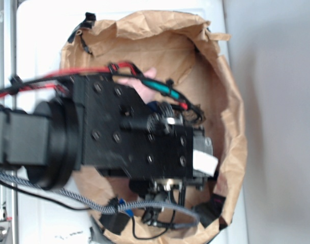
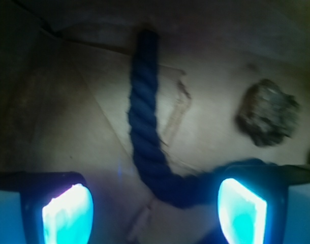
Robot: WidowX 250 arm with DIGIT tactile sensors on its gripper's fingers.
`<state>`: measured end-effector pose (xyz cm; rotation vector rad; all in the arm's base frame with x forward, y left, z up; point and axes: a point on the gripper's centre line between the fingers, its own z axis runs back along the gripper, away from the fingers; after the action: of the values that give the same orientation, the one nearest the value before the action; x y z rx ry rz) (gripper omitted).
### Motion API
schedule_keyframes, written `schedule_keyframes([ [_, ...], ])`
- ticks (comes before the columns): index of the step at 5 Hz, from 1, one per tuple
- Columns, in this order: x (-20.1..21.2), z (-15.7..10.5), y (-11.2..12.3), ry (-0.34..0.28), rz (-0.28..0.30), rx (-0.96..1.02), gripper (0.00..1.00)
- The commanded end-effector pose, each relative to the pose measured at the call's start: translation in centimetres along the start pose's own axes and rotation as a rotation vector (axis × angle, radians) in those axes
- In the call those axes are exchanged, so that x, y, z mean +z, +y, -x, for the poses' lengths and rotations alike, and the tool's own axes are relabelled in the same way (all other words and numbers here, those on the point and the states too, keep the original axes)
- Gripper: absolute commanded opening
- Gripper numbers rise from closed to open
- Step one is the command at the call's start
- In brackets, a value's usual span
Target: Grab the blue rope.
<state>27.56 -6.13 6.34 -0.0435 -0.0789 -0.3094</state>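
I'm at the approach: my gripper [image 2: 154,208] is spread wide over the paper bag's [image 1: 231,127] floor, the rope [image 2: 144,122] between its fingers, so next I should lower and close.

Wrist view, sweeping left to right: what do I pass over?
Left finger pad → blue rope running down the brown paper floor → right finger pad → dark rough lump, which I cannot identify.

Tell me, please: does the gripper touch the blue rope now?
Cannot tell. In the wrist view the blue rope curves between the open gripper jaws and runs toward the right one, but blur hides any contact or gap.
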Motion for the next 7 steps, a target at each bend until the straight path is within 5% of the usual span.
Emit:
schedule_keyframes([
  [1, -1.8, -1.4, -1.8, -0.029, 0.006, -0.011, 1.00],
  [2, -3.1, -1.9, -1.1, -0.015, -0.029, 0.010, 1.00],
  [3, -3.5, -2.6, 0.2, -0.010, -0.024, 0.050, 0.00],
  [5, -1.2, -2.2, 1.7, -0.038, 0.002, 0.093, 0.00],
  [7, 6.3, -0.3, 2.6, -0.074, -0.021, 0.253, 0.00],
])
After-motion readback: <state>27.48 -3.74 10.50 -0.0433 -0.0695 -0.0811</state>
